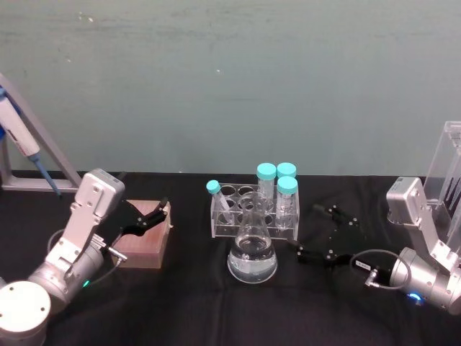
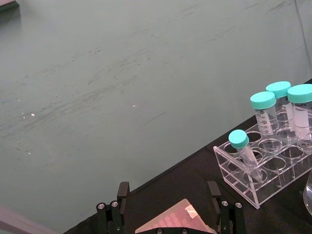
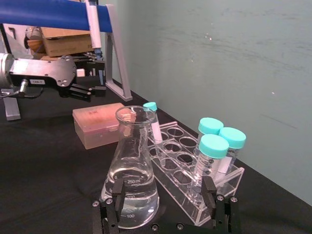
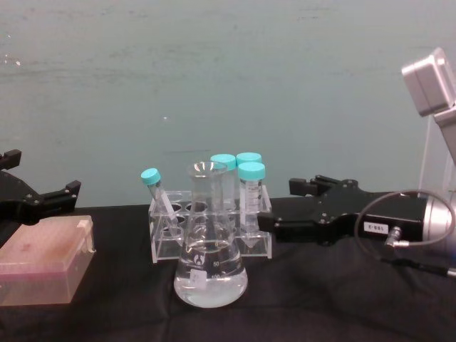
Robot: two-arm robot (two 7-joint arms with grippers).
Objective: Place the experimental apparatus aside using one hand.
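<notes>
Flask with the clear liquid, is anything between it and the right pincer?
Nothing visible. The open right pincer sits right of the flask, bare cloth between them; the tube rack stands behind the flask.

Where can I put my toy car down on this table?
Best spot: the bare black table between the pink box and the flask. The front strip before the flask is free too. The middle is crowded: flask right before the tube rack, the open right claw beside them. The left claw hovers over the pink box.
</notes>
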